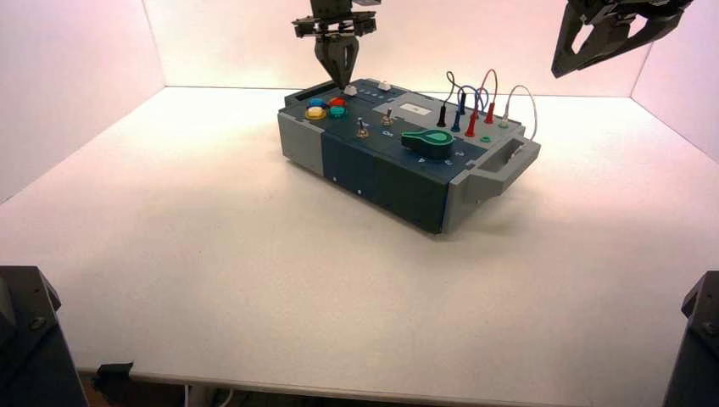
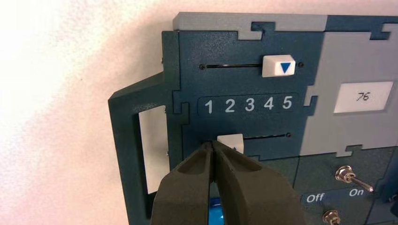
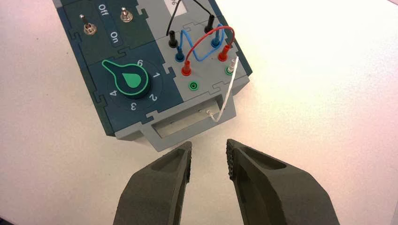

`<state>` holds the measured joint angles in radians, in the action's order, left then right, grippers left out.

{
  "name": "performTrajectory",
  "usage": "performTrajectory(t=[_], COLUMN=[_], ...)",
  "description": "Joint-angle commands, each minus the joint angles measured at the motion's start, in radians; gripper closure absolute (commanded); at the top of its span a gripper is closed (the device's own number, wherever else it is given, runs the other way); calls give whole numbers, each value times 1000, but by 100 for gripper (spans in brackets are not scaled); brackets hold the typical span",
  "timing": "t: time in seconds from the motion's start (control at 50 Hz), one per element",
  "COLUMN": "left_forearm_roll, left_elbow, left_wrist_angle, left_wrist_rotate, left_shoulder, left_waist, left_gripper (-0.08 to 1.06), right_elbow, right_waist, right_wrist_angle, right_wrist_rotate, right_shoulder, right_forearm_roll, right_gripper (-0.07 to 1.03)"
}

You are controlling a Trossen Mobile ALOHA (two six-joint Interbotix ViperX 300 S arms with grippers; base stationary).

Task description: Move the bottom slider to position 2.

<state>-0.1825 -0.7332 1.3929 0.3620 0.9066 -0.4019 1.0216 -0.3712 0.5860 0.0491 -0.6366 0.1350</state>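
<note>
Left wrist view: my left gripper (image 2: 210,144) is closed, its tips right at the 1-side end of the bottom slider (image 2: 231,142), a white knob lined up with the printed 2; I can't tell whether they touch it. I see nothing gripped. That knob sits near the box's dark-handle edge, next to the red button. Across the printed 1-to-5 scale (image 2: 248,104), the other white slider (image 2: 279,66) stands at 5. Farther along the box (image 1: 381,153) are 2 toggle switches, then the green-topped knob (image 3: 131,79). My right gripper (image 3: 210,146) waits open beyond the gray handle (image 3: 187,126), over the counter (image 1: 254,280).
</note>
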Motion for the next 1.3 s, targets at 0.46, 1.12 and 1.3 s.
performTrajectory(t=[0.46,1.12,1.3], left_forearm_roll=[-2,-2,11], left_elbow=[-18,-35,-80], left_wrist_angle=[15,21,29], left_wrist_rotate=[-2,-3,-20], left_shoulder=[-17,-15,-35], left_waist=[-12,-20,-5], left_gripper=[101,101,101], right_elbow=[-23,-23,-23], right_waist=[6,6,6], right_wrist_angle=[-5,-5,-5], right_wrist_rotate=[-2,-2,-2], right_shoulder=[-6,-6,-6], right_forearm_roll=[2,2,2], right_gripper=[55,55,55])
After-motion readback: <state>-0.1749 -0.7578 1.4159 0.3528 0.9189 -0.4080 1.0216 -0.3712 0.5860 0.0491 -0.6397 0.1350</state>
